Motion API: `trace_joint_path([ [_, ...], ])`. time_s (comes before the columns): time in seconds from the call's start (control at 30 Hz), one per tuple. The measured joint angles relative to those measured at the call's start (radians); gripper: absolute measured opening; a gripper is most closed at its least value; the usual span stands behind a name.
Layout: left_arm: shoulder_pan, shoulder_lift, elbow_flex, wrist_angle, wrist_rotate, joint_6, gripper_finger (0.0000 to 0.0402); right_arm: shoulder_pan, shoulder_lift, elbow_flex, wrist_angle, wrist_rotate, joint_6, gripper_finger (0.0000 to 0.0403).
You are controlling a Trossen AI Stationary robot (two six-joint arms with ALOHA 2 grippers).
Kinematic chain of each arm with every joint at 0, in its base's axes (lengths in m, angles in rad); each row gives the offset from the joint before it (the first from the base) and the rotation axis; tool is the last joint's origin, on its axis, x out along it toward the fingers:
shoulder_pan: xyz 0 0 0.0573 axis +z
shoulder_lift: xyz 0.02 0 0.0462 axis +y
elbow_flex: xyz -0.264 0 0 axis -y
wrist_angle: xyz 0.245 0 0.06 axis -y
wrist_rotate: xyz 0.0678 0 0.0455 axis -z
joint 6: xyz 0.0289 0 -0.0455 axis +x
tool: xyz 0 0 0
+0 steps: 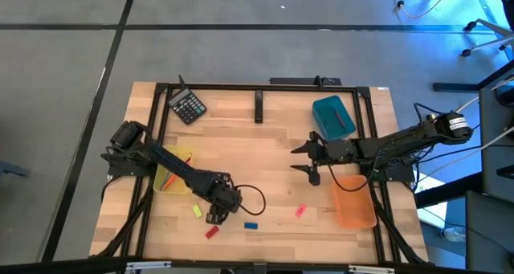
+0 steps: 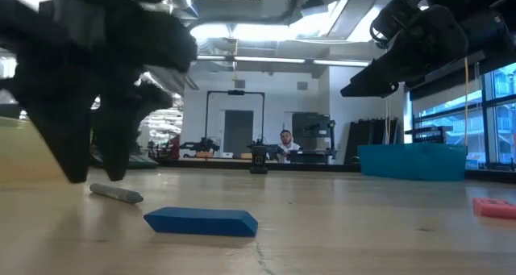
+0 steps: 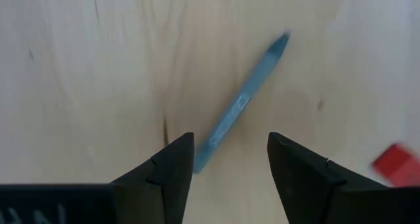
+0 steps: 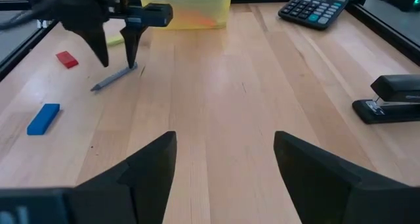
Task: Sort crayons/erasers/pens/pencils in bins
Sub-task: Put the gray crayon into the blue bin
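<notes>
Four erasers lie loose on the table [image 1: 265,145] near its front edge: red eraser [image 1: 212,232] nearest, blue eraser [image 1: 250,224] just beyond it, yellow eraser [image 1: 197,211] to the left, pink eraser [image 1: 301,210] off to the right, well apart from the rest. Left gripper [image 1: 215,218] points down between the yellow and red ones, jaws spread, nothing in them. Straight under it a grey-blue crayon [image 3: 239,106] lies flat on the wood, one end between the two fingertips [image 3: 172,159], untouched as far as I can tell. Orange bin [image 1: 353,200] sits at the right front edge. Yellow bin [image 1: 173,171] stands behind the left gripper, with some coloured pieces inside, too blurred to name. Right gripper [image 1: 307,159] hangs above mid-table, jaws released wide, empty. Teal bin [image 1: 333,117] sits behind it, with a red stick across it. Farther back: black calculator [image 1: 187,107] at the left rear, black stapler [image 1: 259,107] at centre rear. A person [image 2: 285,140] sits in the room beyond.
</notes>
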Motion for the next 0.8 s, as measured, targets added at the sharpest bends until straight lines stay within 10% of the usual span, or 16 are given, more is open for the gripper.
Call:
trace_joint_path([
  [0.8, 0.043, -0.004, -0.105, 0.126, -0.122, -0.046, 0.0042, 0.0, 0.0, 0.0, 0.013, 0.0, 0.005, 0.0259],
])
